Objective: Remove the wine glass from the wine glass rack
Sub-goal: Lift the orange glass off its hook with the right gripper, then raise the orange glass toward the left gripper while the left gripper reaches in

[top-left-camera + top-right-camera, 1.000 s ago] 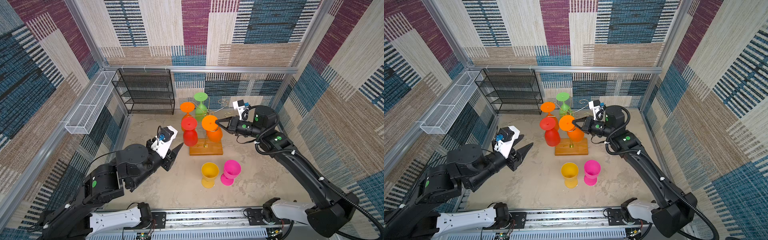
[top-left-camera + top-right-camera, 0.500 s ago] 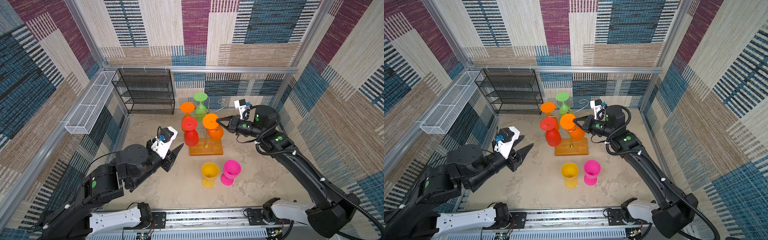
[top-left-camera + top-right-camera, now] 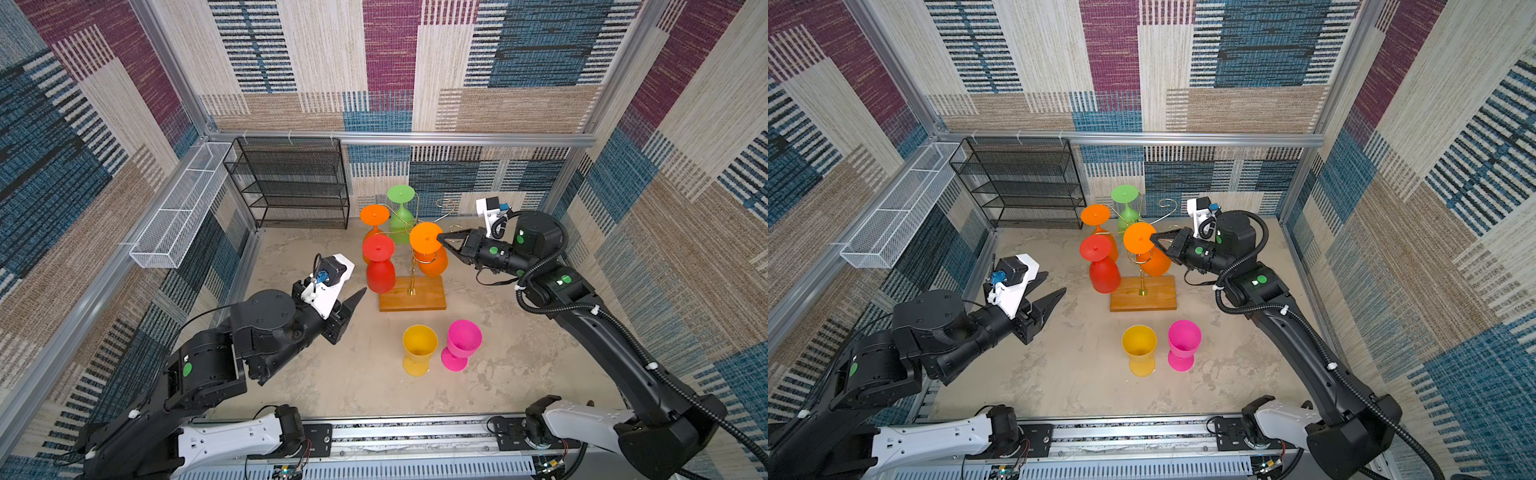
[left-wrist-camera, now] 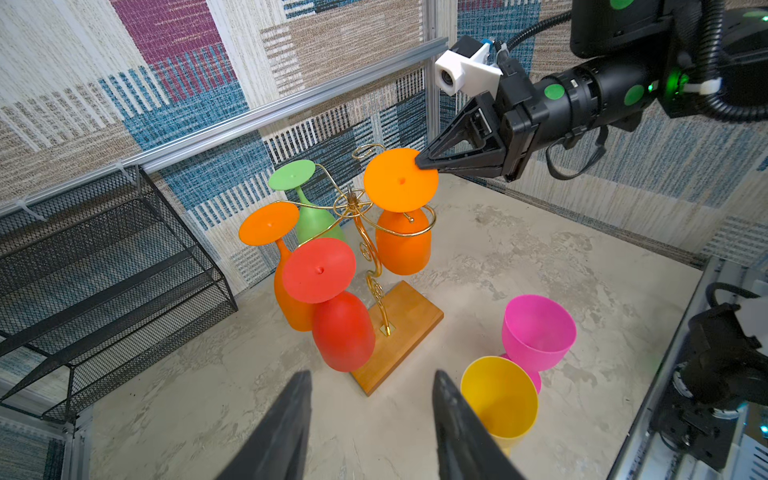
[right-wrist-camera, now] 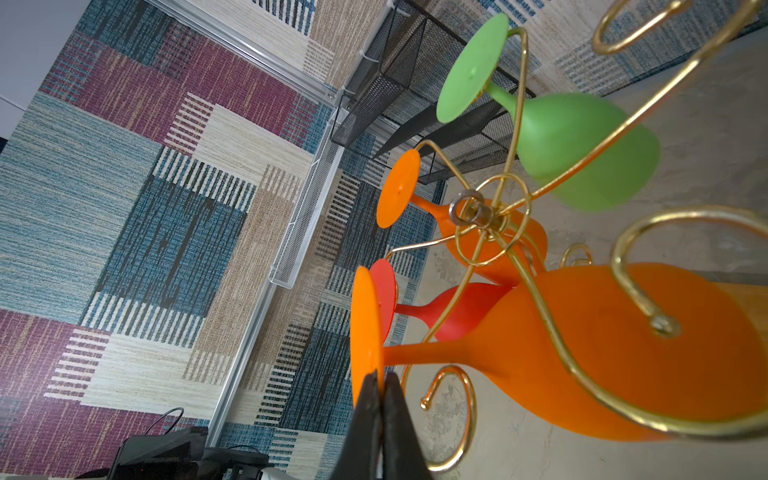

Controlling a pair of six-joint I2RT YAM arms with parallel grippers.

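Four hanging glasses: the wine glass rack (image 3: 415,297) carried a green glass (image 3: 401,208), a red glass (image 3: 378,266), a far orange glass (image 3: 374,216) and the orange wine glass (image 3: 426,239) in hand, all bowl-down with feet on the curled arms.
Task glass: it hung on the rack arm nearest the right arm, stem inside the gold curl, bowl just beside the pole and above the wood base.
Right end effector (image 4: 419,163): its fingers were pressed together on the outer rim of that glass's flat foot, on the side away from the pole; the pinch was thin.
Left end effector (image 4: 372,376): its fingers stood apart and held nothing, hovering over the desk (image 3: 353,374) well apart from the rack, on the side facing the red glass.
Step in hand: judged to be drawing the glass out of its arm.
Doing it well: the stem probably needed to travel outward along the curl's open slot, away from the pole, with the foot kept level until it cleared the wire tip. A slow pull seemed wise, since a rim pinch could let the bowl swing or slip.
Risks: a snagged stem might drag or tip the rack; the red glass hung near.
Landing room: a yellow glass (image 3: 419,345) and a pink glass (image 3: 463,340) stood upright near the rack's base, with bare desk around them.
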